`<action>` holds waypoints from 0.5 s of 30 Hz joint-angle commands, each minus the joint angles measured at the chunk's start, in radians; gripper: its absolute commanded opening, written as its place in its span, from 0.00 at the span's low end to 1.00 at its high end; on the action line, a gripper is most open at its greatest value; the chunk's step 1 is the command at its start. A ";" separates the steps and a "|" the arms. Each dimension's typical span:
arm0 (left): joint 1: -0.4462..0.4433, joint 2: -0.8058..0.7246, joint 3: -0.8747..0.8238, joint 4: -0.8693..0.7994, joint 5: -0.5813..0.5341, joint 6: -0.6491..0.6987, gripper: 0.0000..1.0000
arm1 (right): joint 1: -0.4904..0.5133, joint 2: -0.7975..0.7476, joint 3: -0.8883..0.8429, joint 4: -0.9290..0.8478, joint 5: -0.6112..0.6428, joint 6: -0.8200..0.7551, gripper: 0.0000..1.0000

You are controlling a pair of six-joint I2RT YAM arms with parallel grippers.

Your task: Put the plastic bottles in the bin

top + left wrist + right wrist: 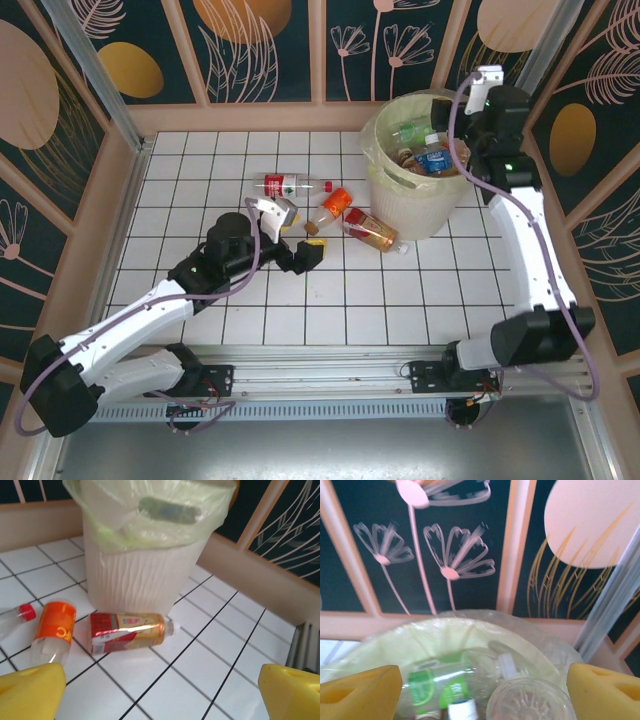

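Tiled table (400, 300): brown bottle (127, 631) ahead of left gripper (161, 690)

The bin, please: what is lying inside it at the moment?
Inside the bin, a green-labelled clear bottle and a blue-labelled bottle lie on top among others; whatever sits beneath them is covered.
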 commanded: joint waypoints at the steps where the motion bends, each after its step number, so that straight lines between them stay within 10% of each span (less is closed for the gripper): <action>1: -0.005 0.025 0.041 -0.047 -0.029 0.056 0.99 | -0.001 -0.104 -0.056 -0.017 -0.116 0.097 0.86; 15: -0.005 0.218 0.120 -0.115 -0.032 0.089 0.99 | 0.000 -0.523 -0.431 -0.113 -0.525 0.331 0.86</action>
